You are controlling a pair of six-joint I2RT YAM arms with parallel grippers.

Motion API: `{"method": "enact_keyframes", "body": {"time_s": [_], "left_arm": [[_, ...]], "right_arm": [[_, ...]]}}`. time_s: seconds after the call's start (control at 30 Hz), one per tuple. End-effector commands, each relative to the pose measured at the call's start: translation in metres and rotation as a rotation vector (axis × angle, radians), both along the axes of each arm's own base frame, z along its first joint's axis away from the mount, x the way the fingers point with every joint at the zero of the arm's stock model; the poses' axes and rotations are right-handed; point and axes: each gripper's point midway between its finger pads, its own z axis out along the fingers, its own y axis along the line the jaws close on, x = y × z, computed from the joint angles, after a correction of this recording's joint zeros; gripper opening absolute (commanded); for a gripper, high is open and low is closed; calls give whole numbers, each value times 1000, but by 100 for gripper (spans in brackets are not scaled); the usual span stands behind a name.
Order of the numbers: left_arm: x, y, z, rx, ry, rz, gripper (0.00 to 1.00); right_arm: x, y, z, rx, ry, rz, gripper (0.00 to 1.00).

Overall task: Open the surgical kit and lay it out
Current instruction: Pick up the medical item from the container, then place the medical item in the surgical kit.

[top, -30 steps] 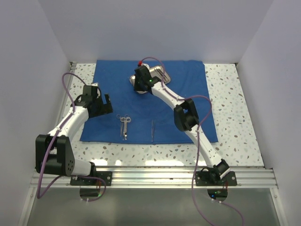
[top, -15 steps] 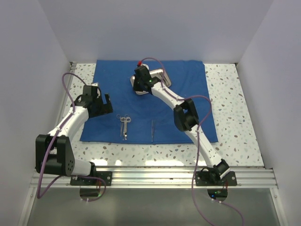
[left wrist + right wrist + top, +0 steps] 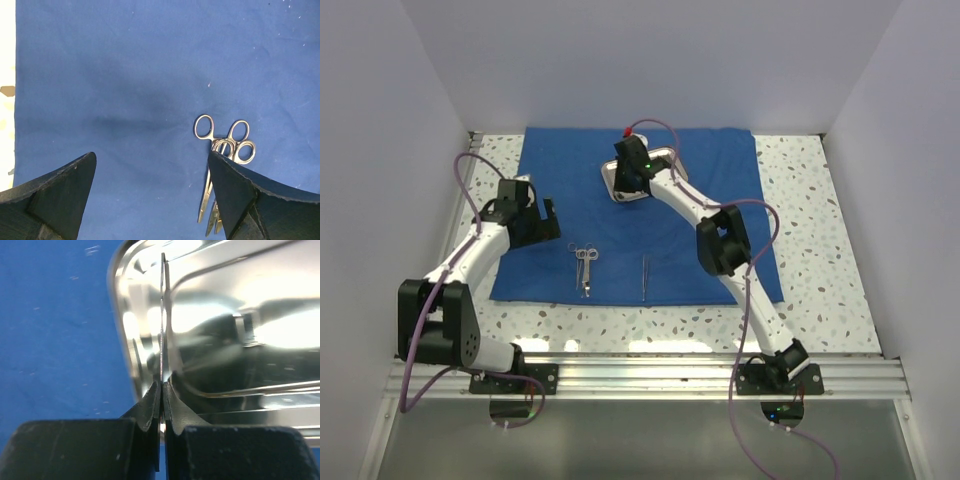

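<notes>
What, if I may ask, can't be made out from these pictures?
Right wrist view: the steel strip pinched in the right claw shows edge-on; which tool it is, unclear.
Top view: the right arm hides much of the tray.
Left wrist view: the left claw and lower edge cut off the forceps tips; overlapping rings blur their count.
Top view: the tweezers are too small for detail.

I work in a robotics lab cell: white walls (image 3: 380,120) box in a speckled tabletop (image 3: 820,220), blue drape (image 3: 720,165) spread on it, aluminium mounting rail (image 3: 650,372) along the near edge.
</notes>
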Motion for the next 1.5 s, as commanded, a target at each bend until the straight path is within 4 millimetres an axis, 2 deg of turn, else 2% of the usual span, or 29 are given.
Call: {"method": "enact_keyframes", "body": {"time_s": [0.0,0.17,0.23,0.27,0.3,0.33,0.37,0.4,0.43,0.47,0.5,0.53,0.57,0.63,0.67,0.7,0.73,0.77,0.8,0.83,0.87,0.93,0.97,1.0,1.03,1.07,1.27,1.47], "left_arm": [[20,1,18,-4,-67,-9,96],[25,0,22,-7,-68,-9,95],[28,1,23,-4,-67,-7,95],[28,1,23,-5,-65,-6,95],[29,0,23,-5,-62,-6,95],[33,0,26,-5,-68,-6,95],[34,0,24,-8,-62,-4,95],[36,0,24,-7,-62,-5,95],[39,-1,26,-8,-67,-4,95],[41,-1,26,-10,-67,-2,95],[42,-1,22,-9,-57,-2,95],[45,-2,23,-14,-60,-1,95],[46,-2,22,-15,-60,0,96],[52,-2,18,-15,-48,1,97],[52,-6,16,-33,-38,-12,97],[54,-7,9,-33,-18,-13,98],[60,-8,12,-39,-25,-15,98],[63,-9,11,-41,-22,-18,98],[64,-9,3,-42,6,-16,97],[71,-11,6,-50,-2,-16,97],[74,-12,-1,-57,18,-15,97],[83,-16,0,-77,21,-18,96],[85,-18,-1,-83,28,-16,96],[86,-19,-9,-87,50,-17,96],[91,-21,-6,-93,44,-17,95],[93,-21,-11,-96,60,-15,95],[103,-23,-3,-107,56,-15,95],[98,-20,1,-93,41,-10,95]], "right_arm": [[21,-52,44,-49,-50,-106,0],[35,-69,62,-38,-83,-144,0],[35,-76,73,-37,-92,-149,0],[31,-79,70,-47,-79,-145,0],[29,-83,89,-40,-100,-144,0],[26,-86,95,-41,-102,-144,0],[17,-93,88,-58,-75,-141,0],[13,-97,94,-62,-80,-135,0],[5,-104,127,-42,-118,-134,0],[-10,-113,111,-74,-74,-126,0],[-18,-120,115,-86,-77,-120,0],[-30,-129,150,-64,-123,-120,0],[-48,-141,127,-105,-70,-114,0],[-72,-156,130,-124,-56,-107,0],[-96,-170,129,-140,-39,-106,0],[-109,-178,125,-157,-23,-105,0],[-122,-185,120,-168,-10,-102,0],[-145,-198,113,-188,14,-102,0],[-158,-202,106,-187,36,-102,0],[-169,-207,100,-184,55,-101,0],[-188,-215,86,-192,91,-96,0],[-203,-220,73,-171,120,-123,0],[-216,-225,54,-183,161,-122,0],[-220,-225,50,-170,168,-138,0],[-223,-226,44,-169,177,-140,0],[-229,-230,32,-178,203,-145,0],[-246,-236,-10,-212,295,-146,0],[-256,-232,-15,-201,350,-118,0]]}}
